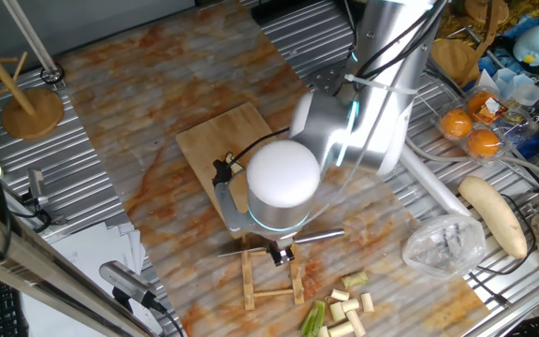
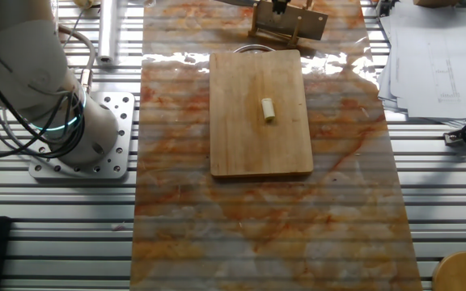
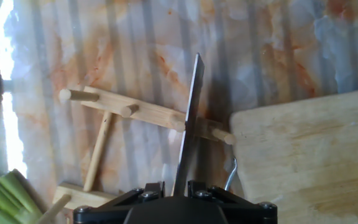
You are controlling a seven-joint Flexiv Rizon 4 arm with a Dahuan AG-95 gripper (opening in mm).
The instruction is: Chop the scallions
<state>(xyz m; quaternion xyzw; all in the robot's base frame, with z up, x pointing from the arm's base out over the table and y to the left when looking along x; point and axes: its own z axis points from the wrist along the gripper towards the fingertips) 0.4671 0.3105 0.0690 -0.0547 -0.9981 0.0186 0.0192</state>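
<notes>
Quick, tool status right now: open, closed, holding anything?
Tool: closed on the knife, blade above the wooden rack.

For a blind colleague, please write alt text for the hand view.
A knife blade held in the gripper points over a wooden rack on the marbled table; a cutting board lies right, green scallions bottom left.

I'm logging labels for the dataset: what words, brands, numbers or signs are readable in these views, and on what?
None can be read.
The paper sheets carry faint printed lines, too small and blurred to read.
The knife held in the gripper, the cutting board and the scallions show no markings.
</notes>
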